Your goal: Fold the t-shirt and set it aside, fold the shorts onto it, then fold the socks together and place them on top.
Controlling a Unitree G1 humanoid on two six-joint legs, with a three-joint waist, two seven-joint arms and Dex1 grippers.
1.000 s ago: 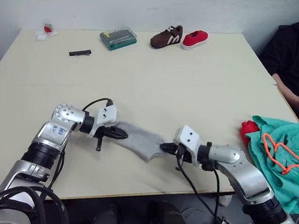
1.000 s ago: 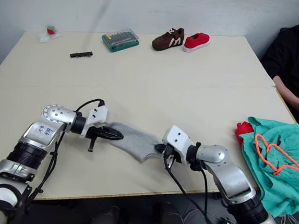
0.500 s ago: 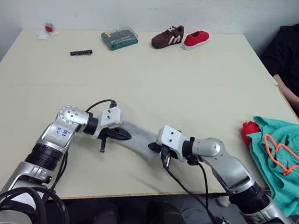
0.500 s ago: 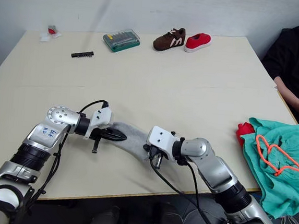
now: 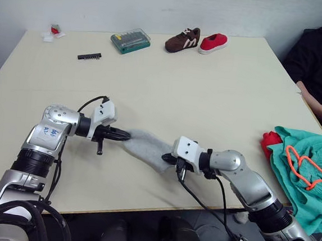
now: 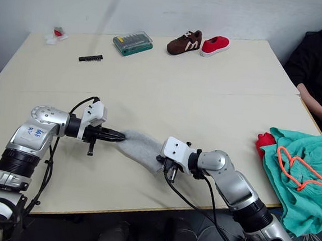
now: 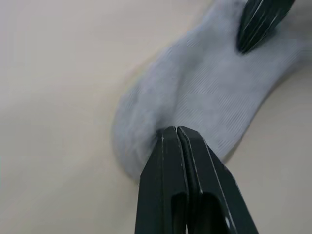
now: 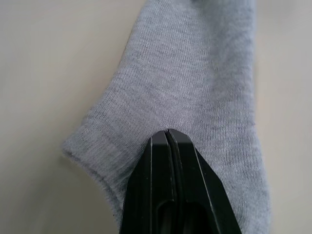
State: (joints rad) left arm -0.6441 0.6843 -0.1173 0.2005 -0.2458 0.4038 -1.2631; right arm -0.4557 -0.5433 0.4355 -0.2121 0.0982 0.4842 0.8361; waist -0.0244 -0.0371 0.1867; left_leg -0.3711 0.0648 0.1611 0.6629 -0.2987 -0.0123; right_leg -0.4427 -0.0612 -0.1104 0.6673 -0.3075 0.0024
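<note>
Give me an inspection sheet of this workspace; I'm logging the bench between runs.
Surface: beige table, two joined panels.
Job's things: grey socks near the front edge; teal shorts over the red t-shirt at the right edge.
Clutter: bit case, brown shoe, red shoe, bit strip, small packet.
Grippers: left gripper and right gripper each shut on the socks.
Cables: black leads on both wrists.
Surroundings: person seated at right.

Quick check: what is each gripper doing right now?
Left gripper: shut on the socks.
Right gripper: shut on the socks.
</note>
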